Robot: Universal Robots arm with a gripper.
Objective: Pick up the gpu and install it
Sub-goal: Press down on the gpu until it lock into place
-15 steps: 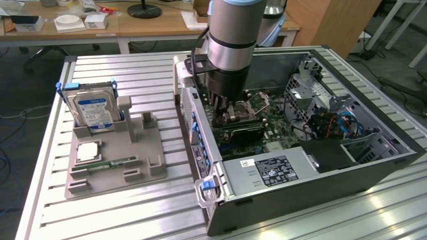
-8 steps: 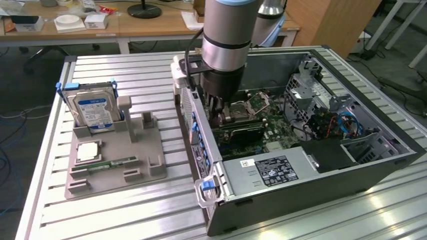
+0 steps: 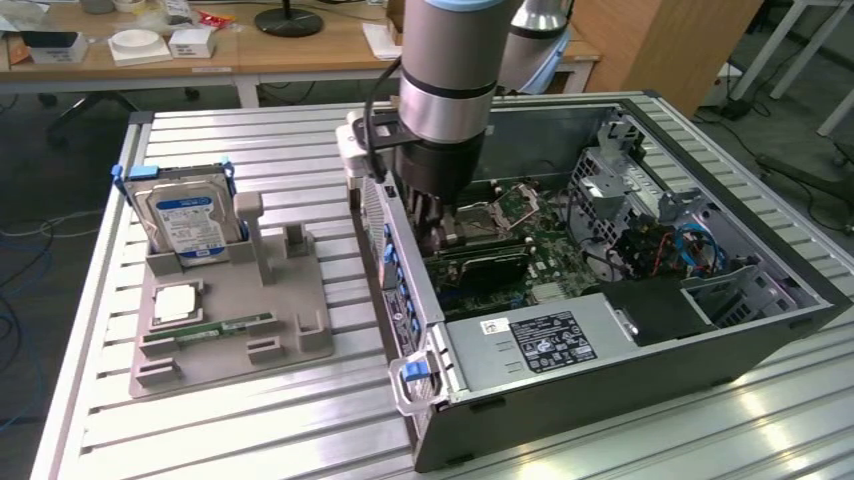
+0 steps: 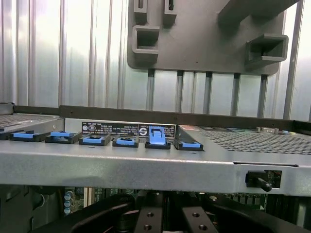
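Arm is down inside the open PC case, gripper lowered over the motherboard near the case's rear wall. Fingers are pressed together. The gpu sits on edge on the motherboard directly under the gripper, a dark long card running along the board beside the CPU socket; can't tell whether the fingers are pinching its top edge or just touching it.

Wrist view: the two black fingers sit close together, looking across the case's rear wall with its row of blue slot clips, one clip flipped up. Beyond it is the grey parts holder on the slatted aluminium table.

Exterior view: the parts holder lies on the exterior view's left of the case, carrying an upright hard drive with blue-white label, a pale square chip, and a green memory stick. Power supply sits at the case's near end.
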